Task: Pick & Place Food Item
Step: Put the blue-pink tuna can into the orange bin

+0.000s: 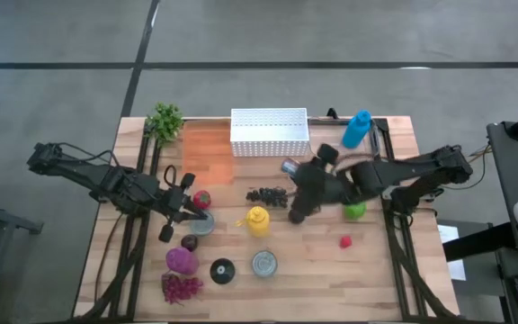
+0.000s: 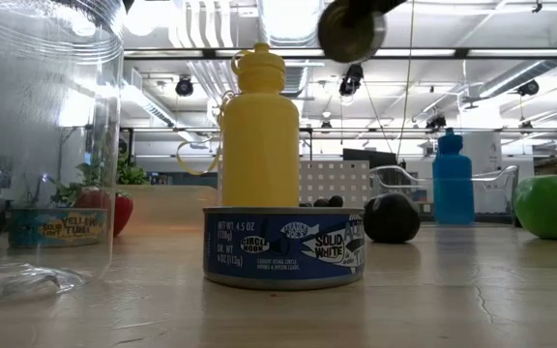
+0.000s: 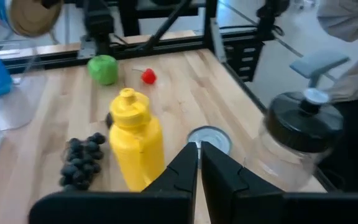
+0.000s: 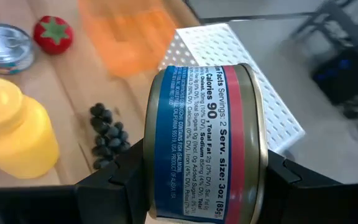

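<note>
The right gripper (image 4: 201,186) has its fingers clamped on a small can (image 4: 201,140), held in the air above the table (image 1: 376,270), near the white perforated basket (image 1: 269,131). Its blue and red label reads "Calories 90" and "Serv. size: 3oz (85g)"; the brand is turned away. On the table, a tuna can (image 2: 284,247) says "Circle Hook", "Solid White". The left gripper (image 3: 199,163) hangs pinched shut and empty by the yellow bottle (image 3: 134,137).
</note>
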Motion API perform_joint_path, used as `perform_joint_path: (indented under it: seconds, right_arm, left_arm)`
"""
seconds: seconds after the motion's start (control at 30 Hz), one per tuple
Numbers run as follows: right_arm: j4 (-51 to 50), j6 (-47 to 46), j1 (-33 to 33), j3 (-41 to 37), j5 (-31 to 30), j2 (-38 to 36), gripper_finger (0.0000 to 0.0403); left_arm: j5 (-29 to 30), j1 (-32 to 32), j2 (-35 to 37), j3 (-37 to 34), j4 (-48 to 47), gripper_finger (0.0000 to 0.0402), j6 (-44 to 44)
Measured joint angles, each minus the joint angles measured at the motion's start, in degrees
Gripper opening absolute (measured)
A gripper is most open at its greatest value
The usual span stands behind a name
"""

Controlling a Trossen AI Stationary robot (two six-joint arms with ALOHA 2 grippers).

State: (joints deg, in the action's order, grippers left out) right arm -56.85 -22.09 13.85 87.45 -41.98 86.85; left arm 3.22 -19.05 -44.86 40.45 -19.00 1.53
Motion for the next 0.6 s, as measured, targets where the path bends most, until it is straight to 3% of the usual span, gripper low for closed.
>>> perform_joint_path:
  seconds: [0.17,0.4,0.6]
  right_arm:
    - [6.11,8.41,-7.53,-0.21,11.02,0.0,0.0185]
    - [7.21,12.13,-14.94,-0.87,15.34,0.0,0.0185]
    - [12.78,17.3,-19.41,-4.28,25.78,0.02,0.0185]
  left_arm:
    - [6.85,0.0,-0.02,0.0,-0.04,0.0026,0.02]
    - [13.97,0.01,-0.02,0.0,-0.07,0.0026,0.02]
    - [18.11,0.02,-0.02,0.0,-0.09,0.0026,-0.01]
